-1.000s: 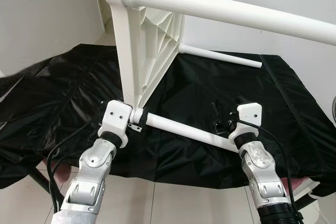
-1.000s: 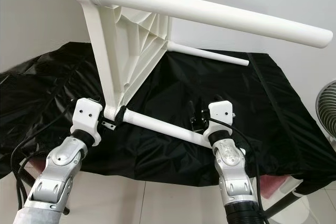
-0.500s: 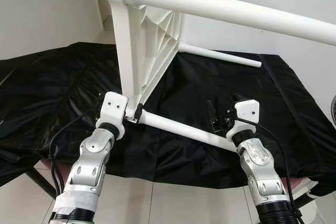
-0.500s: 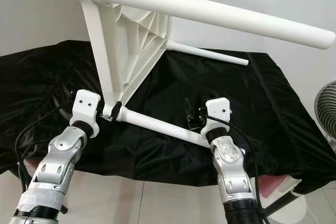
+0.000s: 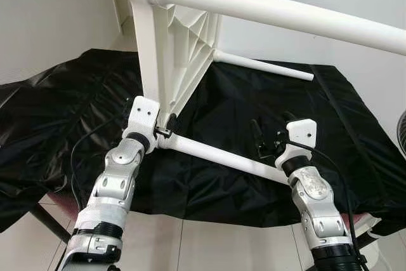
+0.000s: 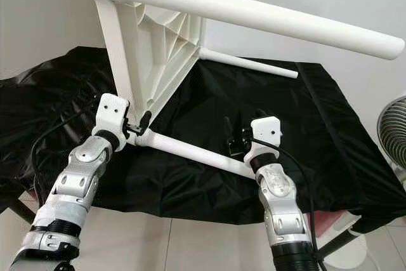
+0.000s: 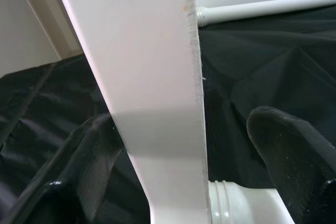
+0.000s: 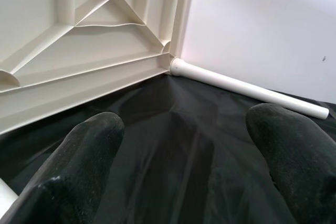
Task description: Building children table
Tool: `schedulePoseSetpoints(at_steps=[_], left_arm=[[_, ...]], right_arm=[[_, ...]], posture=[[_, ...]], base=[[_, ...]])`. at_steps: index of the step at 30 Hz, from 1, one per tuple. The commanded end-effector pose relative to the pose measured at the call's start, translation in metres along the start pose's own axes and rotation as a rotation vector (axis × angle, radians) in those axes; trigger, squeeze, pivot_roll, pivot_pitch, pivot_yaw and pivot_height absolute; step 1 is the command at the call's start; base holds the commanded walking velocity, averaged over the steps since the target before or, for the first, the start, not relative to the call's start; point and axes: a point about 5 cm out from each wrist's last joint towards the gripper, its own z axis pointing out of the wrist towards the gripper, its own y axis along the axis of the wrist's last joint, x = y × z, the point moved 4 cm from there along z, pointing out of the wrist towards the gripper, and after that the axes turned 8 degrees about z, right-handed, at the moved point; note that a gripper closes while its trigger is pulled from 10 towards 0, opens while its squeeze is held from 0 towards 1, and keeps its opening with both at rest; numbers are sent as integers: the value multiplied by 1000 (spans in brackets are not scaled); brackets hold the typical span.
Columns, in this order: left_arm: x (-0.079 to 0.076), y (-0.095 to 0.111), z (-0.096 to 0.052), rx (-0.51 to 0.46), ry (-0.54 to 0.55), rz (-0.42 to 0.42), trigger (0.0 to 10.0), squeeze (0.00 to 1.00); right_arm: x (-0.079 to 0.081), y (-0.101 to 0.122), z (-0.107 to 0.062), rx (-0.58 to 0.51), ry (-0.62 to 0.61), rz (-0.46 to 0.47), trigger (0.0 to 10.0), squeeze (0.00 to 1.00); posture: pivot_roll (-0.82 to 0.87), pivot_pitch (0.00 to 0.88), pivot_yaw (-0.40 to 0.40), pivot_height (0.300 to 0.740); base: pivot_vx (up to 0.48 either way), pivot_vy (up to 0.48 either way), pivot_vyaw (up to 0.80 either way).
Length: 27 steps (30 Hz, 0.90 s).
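A white plastic children's table stands on its side on a black cloth (image 5: 76, 112). Its tabletop (image 5: 181, 55) is upright, ribbed underside facing right. One leg (image 5: 285, 14) juts out high toward me, another (image 5: 266, 66) lies at the back, and a low leg (image 5: 222, 157) runs from the near bottom corner rightward. My left gripper (image 5: 166, 128) is at that corner, open, its fingers straddling the tabletop's edge (image 7: 157, 77) just above the leg socket. My right gripper (image 5: 263, 138) hovers open over the low leg's free end, with nothing between its fingers (image 8: 94, 145).
White walls stand close behind and to the left. A fan (image 6: 393, 131) is at the far right edge. Tiled floor (image 5: 209, 245) lies below the cloth's front edge. Black cables (image 5: 70, 176) hang beside my left arm.
My left gripper has moved from the base of the low leg to the tabletop's corner edge. The right gripper has barely shifted.
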Motion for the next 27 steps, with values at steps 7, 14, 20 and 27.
schedulePoseSetpoints(at_steps=[7,14,20,27], left_arm=[[15,7,12,1,222,-12,10000,0],[10,11,22,-1,208,-24,10000,0],[2,19,33,-15,160,-49,10000,0],[-4,28,43,-41,110,-38,10000,0]], right_arm=[[2,0,-2,12,0,9,10000,0],[1,3,-3,3,-16,12,10000,0],[0,6,-5,-4,-40,14,10000,0],[1,7,-10,-3,-54,21,10000,0]], posture=[[-25,104,-33,740],[-53,108,-8,740],[-69,123,11,740],[-77,135,26,740]], base=[[0,0,0],[0,0,0],[0,0,0],[0,0,0]])
